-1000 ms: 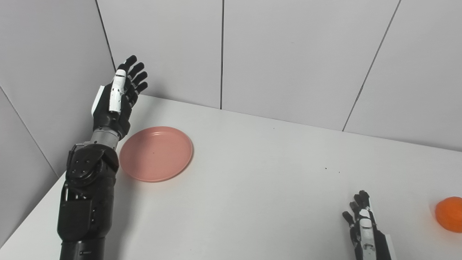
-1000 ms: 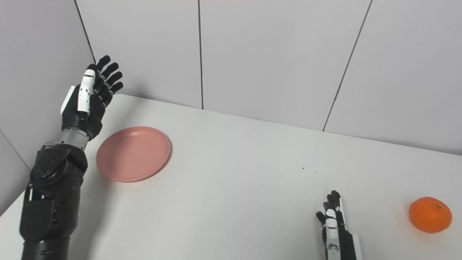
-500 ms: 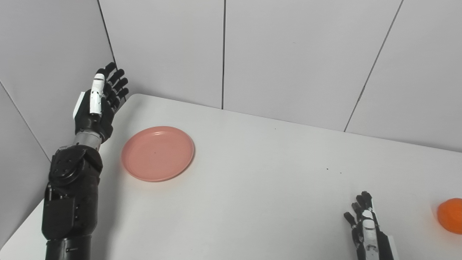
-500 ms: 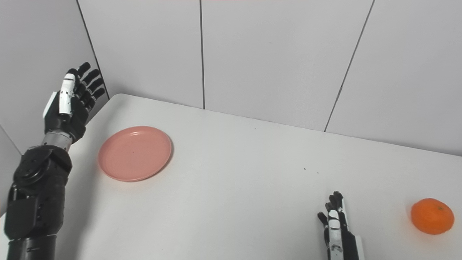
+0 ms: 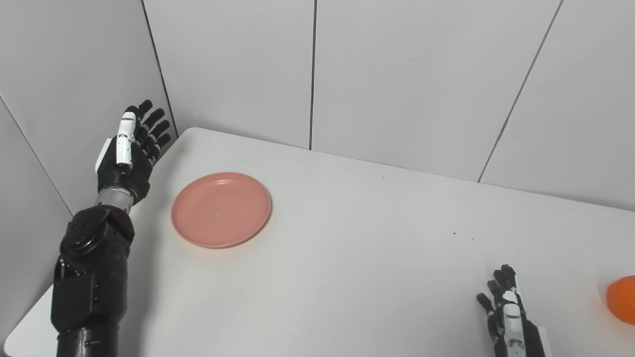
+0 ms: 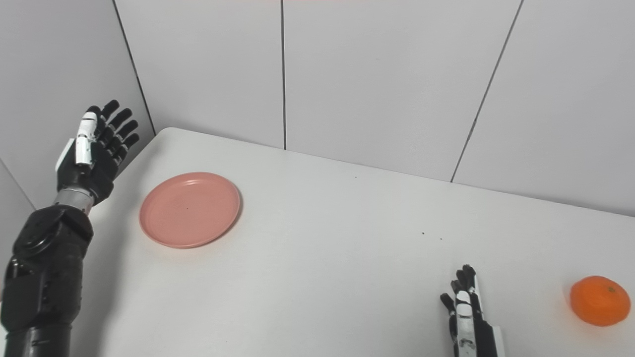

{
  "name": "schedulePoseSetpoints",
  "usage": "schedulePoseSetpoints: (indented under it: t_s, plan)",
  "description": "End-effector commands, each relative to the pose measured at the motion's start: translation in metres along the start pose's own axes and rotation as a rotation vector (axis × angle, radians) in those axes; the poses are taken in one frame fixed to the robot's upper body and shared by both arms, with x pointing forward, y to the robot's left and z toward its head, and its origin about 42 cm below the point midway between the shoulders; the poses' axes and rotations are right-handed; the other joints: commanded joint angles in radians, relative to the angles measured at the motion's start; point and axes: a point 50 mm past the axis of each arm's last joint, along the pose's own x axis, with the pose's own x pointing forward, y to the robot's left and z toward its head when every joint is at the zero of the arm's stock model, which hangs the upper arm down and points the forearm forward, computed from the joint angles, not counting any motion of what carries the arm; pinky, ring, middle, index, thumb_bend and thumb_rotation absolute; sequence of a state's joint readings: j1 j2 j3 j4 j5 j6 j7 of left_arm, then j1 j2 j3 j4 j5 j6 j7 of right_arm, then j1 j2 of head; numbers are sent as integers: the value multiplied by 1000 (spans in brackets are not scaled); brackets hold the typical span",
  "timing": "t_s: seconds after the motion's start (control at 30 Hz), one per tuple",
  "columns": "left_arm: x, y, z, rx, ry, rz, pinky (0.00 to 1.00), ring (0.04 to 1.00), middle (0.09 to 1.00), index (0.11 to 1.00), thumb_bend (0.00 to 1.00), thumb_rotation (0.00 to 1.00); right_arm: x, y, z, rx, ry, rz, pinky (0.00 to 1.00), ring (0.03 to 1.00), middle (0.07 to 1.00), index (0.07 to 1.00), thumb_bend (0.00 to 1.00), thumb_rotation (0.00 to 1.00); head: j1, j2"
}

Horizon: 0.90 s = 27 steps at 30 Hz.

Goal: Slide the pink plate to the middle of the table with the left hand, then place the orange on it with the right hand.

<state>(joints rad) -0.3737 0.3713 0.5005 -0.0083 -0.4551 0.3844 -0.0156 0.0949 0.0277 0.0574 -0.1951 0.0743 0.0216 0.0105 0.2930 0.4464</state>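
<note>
Just right of the raised, spread left hand (image 5: pixel 128 153) lies the pink plate (image 5: pixel 221 209) — untouched — while the open right hand (image 6: pixel 466 310) waits near the orange (image 6: pixel 599 300).

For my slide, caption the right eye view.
Left hand open beside plate; right hand waits open near orange.

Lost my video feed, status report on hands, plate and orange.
Left hand open, raised left of round pink plate, not touching. Right hand open, low, empty. Orange far right on white table. Path between clear.
</note>
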Motion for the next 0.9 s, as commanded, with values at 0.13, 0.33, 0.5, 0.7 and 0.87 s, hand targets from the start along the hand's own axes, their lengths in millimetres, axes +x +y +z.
schedulePoseSetpoints:
  t_s: [0.13,0.33,0.5,0.7,0.87]
  plan:
    - [6,9,11,12,-15,-15,968,942,942,930,293,1000,2,-2,9,-12,-48,2,1000,1000,1000,1000,147,1000,0,1]
    - [4,16,-1,10,1,9,967,945,944,929,284,1000,1,-3,11,-6,-41,0,1000,1000,1000,1000,136,1000,3,-2]
    - [3,20,-8,1,12,18,966,945,941,926,286,1000,2,-4,11,-7,-47,3,1000,1000,1000,1000,135,1000,6,-1]
    - [1,24,-15,6,33,21,960,940,934,922,282,1000,2,-5,11,-2,-49,3,1000,1000,1000,1000,139,1000,11,2]
    - [-1,25,-21,11,42,21,943,930,928,920,277,1000,2,-6,11,-5,-51,0,1000,1000,1000,1000,135,1000,15,4]
